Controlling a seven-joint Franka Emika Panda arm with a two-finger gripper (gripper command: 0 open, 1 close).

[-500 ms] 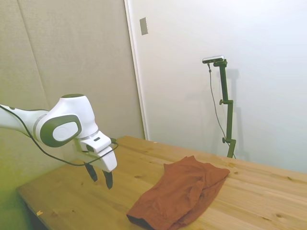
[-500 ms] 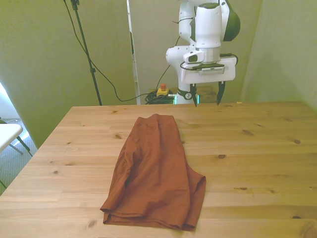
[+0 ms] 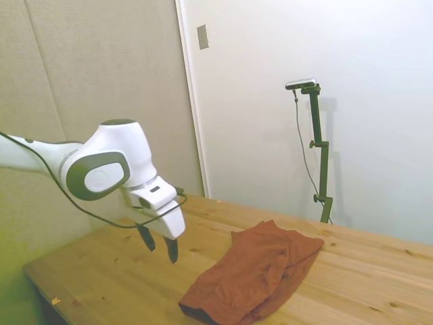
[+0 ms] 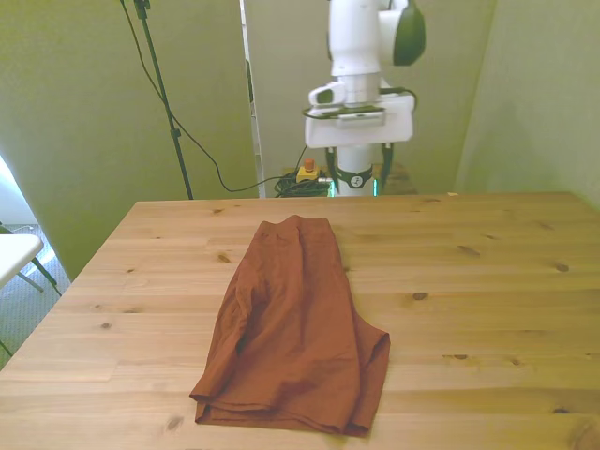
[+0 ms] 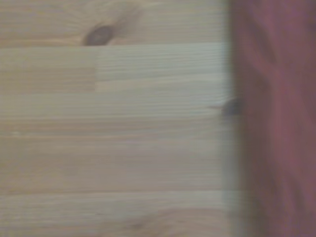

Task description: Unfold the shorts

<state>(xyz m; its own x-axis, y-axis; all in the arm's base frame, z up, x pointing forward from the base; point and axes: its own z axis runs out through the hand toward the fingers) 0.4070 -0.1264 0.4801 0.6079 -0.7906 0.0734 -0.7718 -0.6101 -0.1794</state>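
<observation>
The rust-red shorts (image 4: 291,328) lie folded lengthwise on the wooden table (image 4: 487,281), running from near the far edge toward the near edge. In the side view the shorts (image 3: 260,274) are a wrinkled heap with a dark hem at the low end. My gripper (image 3: 160,245) hangs open above bare wood, short of the cloth and touching nothing. From the front the gripper (image 4: 358,171) hovers over the table's far edge, just beyond the far end of the shorts. The wrist view shows a blurred strip of the shorts (image 5: 276,118) beside bare planks.
Bare wood (image 3: 101,271) lies under and around the gripper. The table's right half in the front view (image 4: 525,244) holds nothing. A small yellow box with a red button (image 4: 307,171) sits on the floor behind the table.
The arm has swung toward the shorts: the gripper moved right in the side view and toward the front view's left. The fingers stay open and the shorts have not moved.
</observation>
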